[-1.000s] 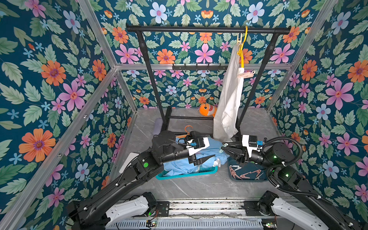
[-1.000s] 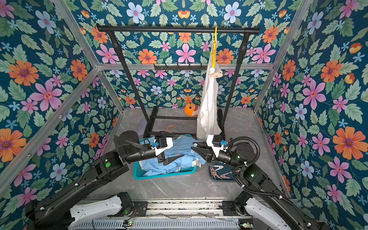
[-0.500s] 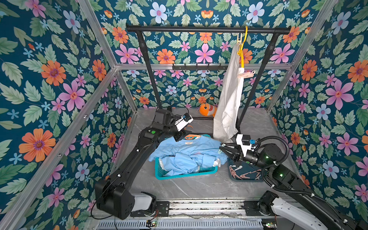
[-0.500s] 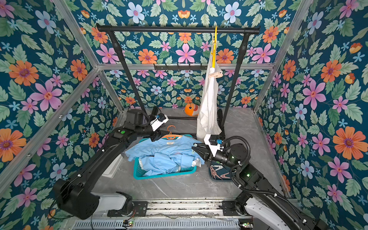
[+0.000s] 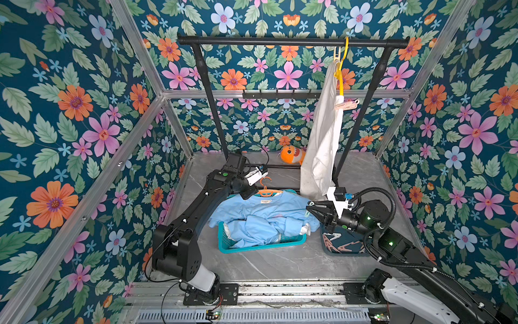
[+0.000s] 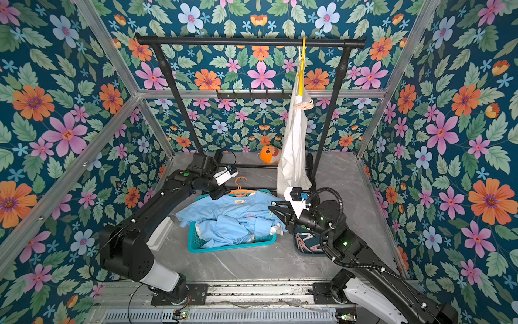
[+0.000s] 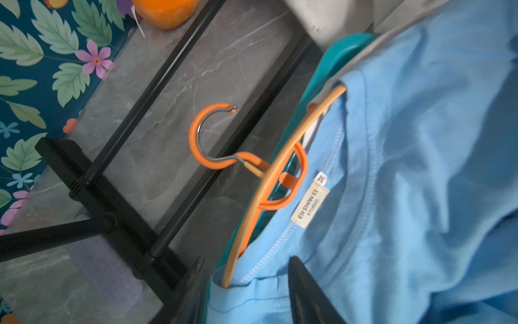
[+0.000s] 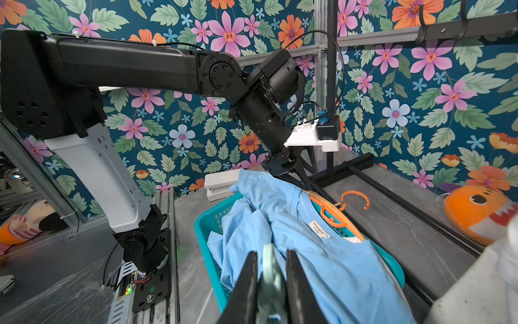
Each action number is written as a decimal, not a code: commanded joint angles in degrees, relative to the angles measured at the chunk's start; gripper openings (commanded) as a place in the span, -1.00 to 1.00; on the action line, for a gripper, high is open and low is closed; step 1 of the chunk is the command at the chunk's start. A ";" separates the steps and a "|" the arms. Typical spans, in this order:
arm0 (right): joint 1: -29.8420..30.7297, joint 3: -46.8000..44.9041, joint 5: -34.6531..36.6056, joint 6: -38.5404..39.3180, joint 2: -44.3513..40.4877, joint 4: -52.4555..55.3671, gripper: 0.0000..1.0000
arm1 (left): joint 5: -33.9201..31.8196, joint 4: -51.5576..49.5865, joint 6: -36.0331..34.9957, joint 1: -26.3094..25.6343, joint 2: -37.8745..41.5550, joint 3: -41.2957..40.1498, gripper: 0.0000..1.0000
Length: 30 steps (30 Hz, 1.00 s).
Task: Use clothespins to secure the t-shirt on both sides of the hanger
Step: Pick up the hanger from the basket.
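Observation:
A light blue t-shirt [image 5: 260, 216] lies over a teal basket [image 5: 252, 245] with an orange hanger [image 5: 266, 190] in its neck. In the left wrist view one hanger [image 7: 269, 179] arm runs into the t-shirt's [image 7: 420, 168] shoulder. My left gripper [image 7: 246, 261] is partly open around that shoulder, one finger on each side of it. It sits at the basket's far left corner in both top views [image 6: 220, 193]. My right gripper [image 8: 272, 252] is shut on a pale green clothespin [image 8: 270, 269] and hovers at the t-shirt's right edge [image 5: 311, 209].
More clothespins lie in a dark tray [image 5: 342, 244] under my right arm. A white garment [image 5: 322, 134] hangs on a yellow hanger from the black rack [image 5: 291, 41], pinned with a pink clothespin [image 5: 346, 105]. An orange plush fish [image 5: 291, 155] lies at the back by the rack's feet.
My left arm has swung from over the basket's middle to its far left corner, and its jaws have narrowed around the shirt's shoulder. The shirt now lies spread wider. My right gripper keeps its clothespin.

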<state>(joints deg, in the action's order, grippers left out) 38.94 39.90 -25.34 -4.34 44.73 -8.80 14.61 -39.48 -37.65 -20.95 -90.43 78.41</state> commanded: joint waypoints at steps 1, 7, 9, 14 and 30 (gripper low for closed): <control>0.07 0.08 -0.58 -1.30 0.06 -1.31 -1.00 | -4.52 -3.84 -1.72 0.10 -2.64 1.64 0.04; 0.07 0.77 -1.19 -1.90 -0.06 -0.96 -1.00 | -4.16 -5.49 -1.72 0.14 -6.53 5.05 0.00; 0.02 0.79 -1.11 -2.08 -0.24 -0.91 -1.00 | -4.42 -6.02 -2.05 0.12 -7.70 6.02 0.00; 0.01 1.01 -0.64 -1.81 -0.38 0.10 -1.00 | -3.81 -7.99 -3.54 0.15 -9.24 6.76 0.00; 0.08 2.02 -1.31 -1.90 0.58 -0.16 -1.00 | -5.05 -6.79 -5.43 0.16 -10.41 6.20 -0.26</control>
<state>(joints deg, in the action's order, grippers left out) 38.94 41.43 -25.98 -5.82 45.23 -7.49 10.24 -45.89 -42.17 -20.78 -100.49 84.29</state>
